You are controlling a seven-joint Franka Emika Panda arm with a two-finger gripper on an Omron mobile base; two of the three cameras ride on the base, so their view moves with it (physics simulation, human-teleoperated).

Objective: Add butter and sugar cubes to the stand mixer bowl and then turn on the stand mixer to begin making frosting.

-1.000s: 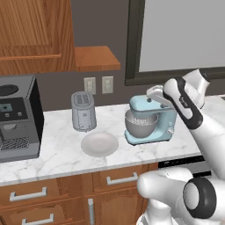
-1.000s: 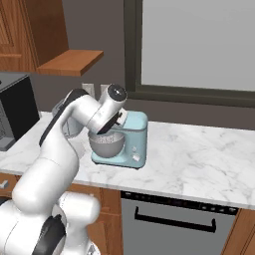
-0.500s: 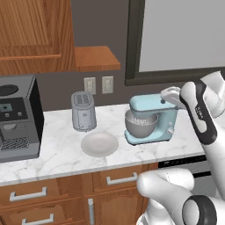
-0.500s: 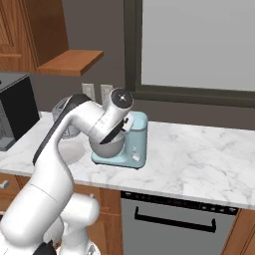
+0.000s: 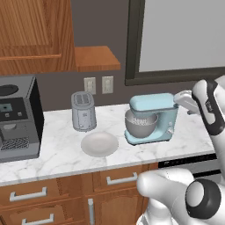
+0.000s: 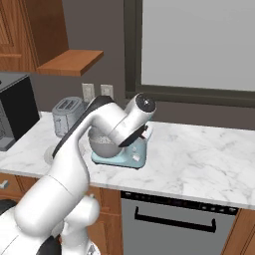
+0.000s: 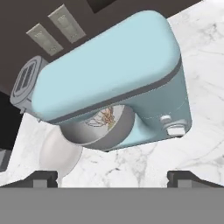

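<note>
One long white-marble bench (image 5: 57,154) runs along a dark grey wall, with wooden drawers below it, wooden cabinets and a wooden shelf (image 5: 96,58) above, and a large dark-framed window (image 5: 176,39) behind. Two pale outlets (image 5: 98,85) sit on the wall just above the bench. In the right base view a dishwasher front (image 6: 174,219) with a dark handle sits under the bench.

The arm rises from the base, bends over the bench and ends just to the right of the stand mixer (image 5: 151,118), its hand level with the mixer's head. In the hand view the gripper (image 7: 113,177) looks at the mixer's side, its two dark fingertips (image 7: 41,177) set wide apart with nothing between them.

On the bench stand one black coffee machine (image 5: 17,118) at the far left, one grey toaster (image 5: 83,110), one flat pale plate (image 5: 99,144) in front of the toaster, and one light-blue stand mixer. One stand mixer bowl (image 5: 140,126), brushed steel, sits on the mixer's base under the head, with the whisk inside it. Whether butter or sugar cubes lie in the bowl cannot be told; pale and tan flecks show inside it in the hand view.
</note>
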